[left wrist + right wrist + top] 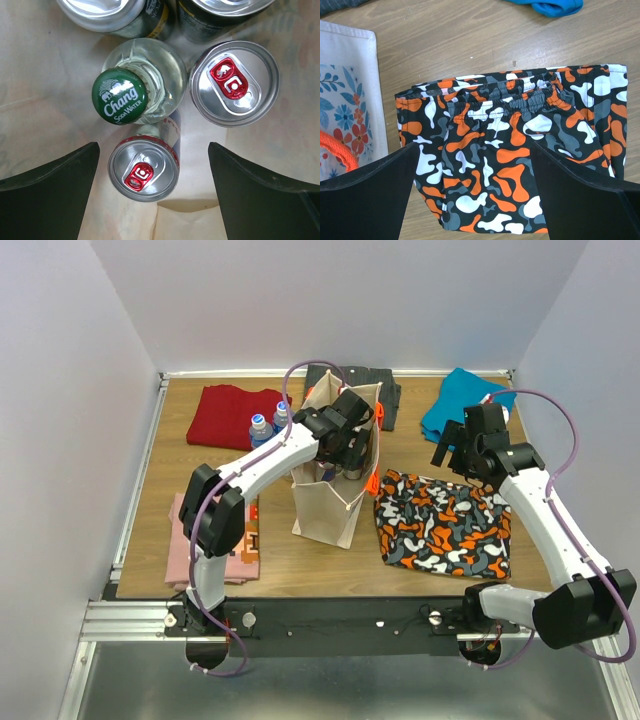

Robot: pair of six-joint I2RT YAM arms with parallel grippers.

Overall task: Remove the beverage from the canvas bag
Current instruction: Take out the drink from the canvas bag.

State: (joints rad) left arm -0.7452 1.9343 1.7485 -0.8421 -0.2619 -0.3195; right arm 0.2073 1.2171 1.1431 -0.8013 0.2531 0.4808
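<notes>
Canvas bag (330,502) upright. Left gripper (346,452) down in bag's mouth. Two bottles (270,426) just left of bag. Patterned shorts (443,523) just right of bag; right gripper (452,454) raised, right of bag.

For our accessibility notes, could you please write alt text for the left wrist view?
Looking down inside the canvas bag, the open left gripper frames a small silver can with a red tab. Beyond it stand a glass bottle with a green Chang Soda Water cap and a second red-tabbed can.

Even bright overhead light, soft shadows, glare on can lids (233,82), sharp focus throughout
</notes>
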